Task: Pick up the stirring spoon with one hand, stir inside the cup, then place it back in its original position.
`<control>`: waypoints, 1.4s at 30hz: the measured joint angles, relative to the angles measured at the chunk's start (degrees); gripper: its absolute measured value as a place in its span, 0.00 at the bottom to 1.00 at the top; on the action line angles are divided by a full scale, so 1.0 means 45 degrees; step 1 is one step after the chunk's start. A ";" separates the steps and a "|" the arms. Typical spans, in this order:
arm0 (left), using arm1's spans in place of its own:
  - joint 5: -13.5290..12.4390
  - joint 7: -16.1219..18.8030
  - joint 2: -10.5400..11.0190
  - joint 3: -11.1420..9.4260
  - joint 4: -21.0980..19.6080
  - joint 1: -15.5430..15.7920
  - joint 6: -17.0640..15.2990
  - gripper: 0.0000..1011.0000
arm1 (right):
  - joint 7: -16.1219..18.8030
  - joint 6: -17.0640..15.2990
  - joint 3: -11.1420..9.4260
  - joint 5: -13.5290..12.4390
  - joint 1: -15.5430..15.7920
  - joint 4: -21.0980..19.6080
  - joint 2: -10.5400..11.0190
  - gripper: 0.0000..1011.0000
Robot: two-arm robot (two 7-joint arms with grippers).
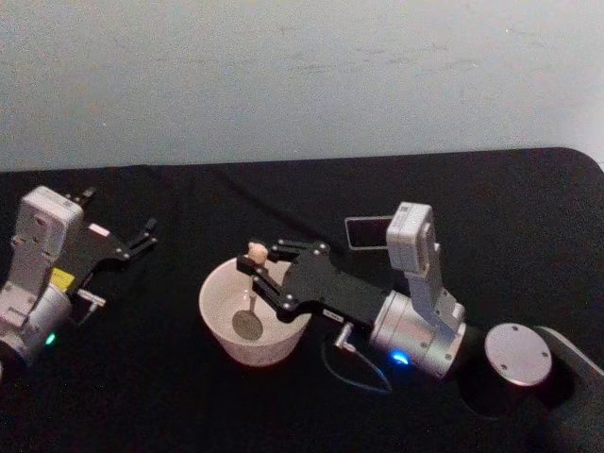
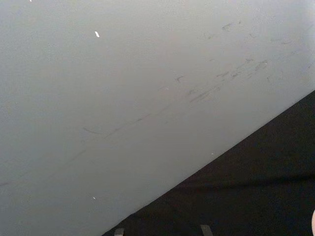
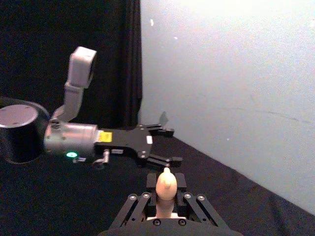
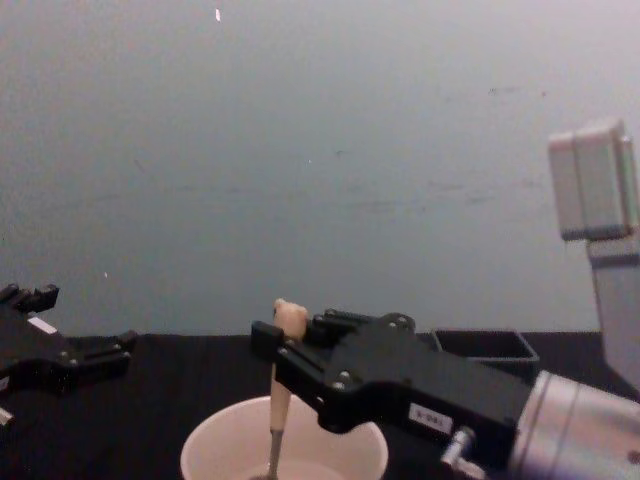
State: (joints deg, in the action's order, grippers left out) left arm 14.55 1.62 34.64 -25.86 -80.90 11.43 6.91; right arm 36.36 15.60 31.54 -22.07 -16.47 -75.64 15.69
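Our right gripper [image 1: 257,269] is clamped on the stirring spoon [image 1: 248,298] just under its bear knob, hiding part of the stem, with the bowl down inside the cup [image 1: 215,321] at centre. The dark holder [image 1: 366,231] behind it is partly covered by the wrist camera. Our left gripper [image 1: 148,234] hangs spread at the left over the black table [image 1: 170,396], with a pale grey wall [image 1: 283,75] beyond.

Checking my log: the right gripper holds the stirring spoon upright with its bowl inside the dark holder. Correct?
Not quite. The right gripper holds the stirring spoon upright, but its bowl sits inside the cup, as the head view shows; the dark holder stands apart behind.
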 joint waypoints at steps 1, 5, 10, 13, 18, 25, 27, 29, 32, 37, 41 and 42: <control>0.0000 0.0000 0.0000 0.0000 0.0001 0.0000 0.0000 0.99 | -0.0165 0.0065 0.0009 0.0109 -0.0170 0.0249 -0.0182 0.21; 0.0000 0.0000 0.0000 0.0000 0.0000 0.0000 0.0000 0.99 | -0.0403 0.0141 -0.0040 0.0252 -0.0396 0.0615 -0.0394 0.21; 0.0000 0.0000 0.0000 0.0000 0.0000 0.0000 0.0000 0.99 | -0.0693 0.0239 -0.0257 0.0409 -0.0675 0.1075 -0.0596 0.21; 0.0000 0.0000 0.0000 0.0000 0.0001 0.0000 0.0001 0.99 | -0.0775 0.0274 -0.0390 0.0458 -0.0771 0.1236 -0.0634 0.21; 0.0000 0.0000 0.0000 0.0000 0.0000 0.0000 0.0000 0.99 | -0.0817 0.0308 -0.0520 0.0539 -0.0805 0.1339 -0.0634 0.21; 0.0000 0.0000 0.0000 0.0000 0.0000 0.0000 0.0000 0.99 | -0.0773 0.0316 -0.0612 0.0584 -0.0744 0.1319 -0.0596 0.21; 0.0000 0.0000 0.0000 0.0000 0.0000 0.0000 0.0001 0.99 | -0.0775 0.0319 -0.0644 0.0601 -0.0731 0.1314 -0.0584 0.21; 0.0000 0.0000 0.0000 0.0000 0.0000 0.0000 0.0000 0.99 | -0.0776 0.0329 -0.0682 0.0608 -0.0718 0.1309 -0.0558 0.21; 0.0000 0.0000 0.0000 0.0000 -0.0001 0.0000 0.0000 0.99 | -0.0761 0.0342 -0.0781 0.0614 -0.0641 0.1194 -0.0419 0.21; 0.0000 0.0000 0.0000 0.0000 0.0000 0.0000 0.0000 0.99 | -0.0545 0.0313 -0.0865 0.0505 -0.0408 0.0831 -0.0123 0.21; 0.0000 0.0000 0.0000 0.0000 0.0000 -0.0001 0.0000 0.99 | -0.0337 0.0208 -0.0873 0.0348 -0.0126 0.0418 0.0146 0.21; 0.0000 0.0000 0.0000 0.0000 0.0000 0.0000 0.0001 0.99 | -0.0244 0.0146 -0.0851 0.0292 0.0013 0.0221 0.0270 0.21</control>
State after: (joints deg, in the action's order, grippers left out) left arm 14.55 1.62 34.65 -25.86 -80.90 11.43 6.91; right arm 35.26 16.26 27.71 -20.75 -16.41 -74.64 16.91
